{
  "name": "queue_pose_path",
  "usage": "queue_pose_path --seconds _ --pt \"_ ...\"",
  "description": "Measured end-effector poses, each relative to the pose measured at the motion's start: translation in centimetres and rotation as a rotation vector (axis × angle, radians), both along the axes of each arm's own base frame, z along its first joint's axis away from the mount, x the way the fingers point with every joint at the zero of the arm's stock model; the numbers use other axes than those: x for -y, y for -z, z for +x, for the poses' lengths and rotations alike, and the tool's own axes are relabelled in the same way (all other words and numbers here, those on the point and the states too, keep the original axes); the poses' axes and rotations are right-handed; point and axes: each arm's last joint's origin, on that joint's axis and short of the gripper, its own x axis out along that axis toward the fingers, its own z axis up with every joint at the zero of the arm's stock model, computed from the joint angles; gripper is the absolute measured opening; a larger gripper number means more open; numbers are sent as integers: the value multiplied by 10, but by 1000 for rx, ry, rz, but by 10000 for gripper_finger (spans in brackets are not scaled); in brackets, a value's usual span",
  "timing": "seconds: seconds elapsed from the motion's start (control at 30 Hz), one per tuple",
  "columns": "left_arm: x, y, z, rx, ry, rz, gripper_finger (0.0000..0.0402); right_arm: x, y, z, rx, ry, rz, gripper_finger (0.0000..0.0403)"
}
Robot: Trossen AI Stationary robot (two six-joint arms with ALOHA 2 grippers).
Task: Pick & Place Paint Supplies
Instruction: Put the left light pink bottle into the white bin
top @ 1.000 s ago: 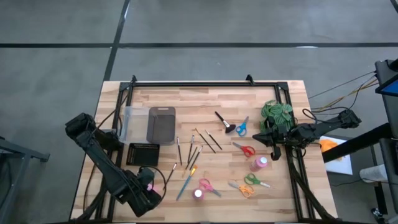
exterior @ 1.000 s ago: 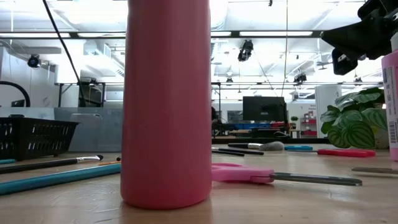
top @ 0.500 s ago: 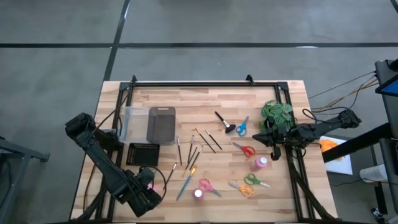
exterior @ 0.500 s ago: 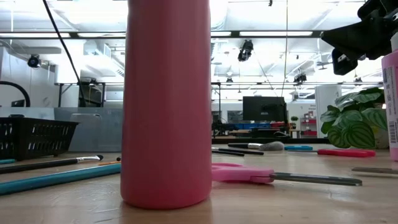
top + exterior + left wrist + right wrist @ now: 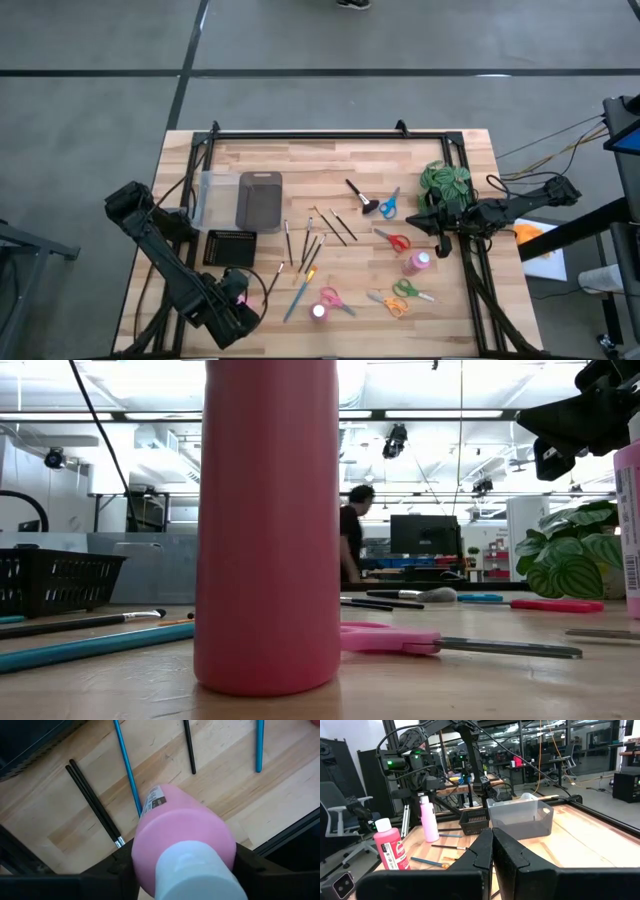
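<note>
from above, the left gripper [image 5: 238,303] sits at the table's near left corner, closed around a pink bottle [image 5: 240,298], just below the black mesh basket [image 5: 229,247]. thin paintbrushes [image 5: 312,243] lie scattered mid-table, a blue-handled one [image 5: 297,296] among them; a second pink bottle with white cap [image 5: 319,311] stands near the front edge and a third [image 5: 419,263] stands toward the right. the right gripper [image 5: 441,240] hovers beside the green plant [image 5: 445,183], fingers pressed together, holding nothing.

at table height, the second bottle's smooth pink body [image 5: 270,525] fills the frame, with pink scissors [image 5: 440,643] lying behind it. a person [image 5: 350,545] shows in the room beyond.

left wrist view: the held bottle [image 5: 185,840] is pink with a white cap, its fingers [image 5: 117,865] clamping either side; a label [image 5: 152,802] shows on it, print too small to read. black and blue brushes [image 5: 127,767] lie on the wood beneath.

right wrist view: fingers [image 5: 492,852] closed tight; the second bottle [image 5: 390,847] carries a label, unreadable.
</note>
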Motion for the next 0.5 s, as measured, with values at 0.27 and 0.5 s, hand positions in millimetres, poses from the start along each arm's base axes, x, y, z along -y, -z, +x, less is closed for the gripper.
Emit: queue_pose_path --seconds 0.27,0.5 --pt "0 0 0 2 -1 2 198 0 0 0 0 0 0 9" --pt "-5 -11 6 34 -25 -24 198 0 0 0 0 0 0 9"
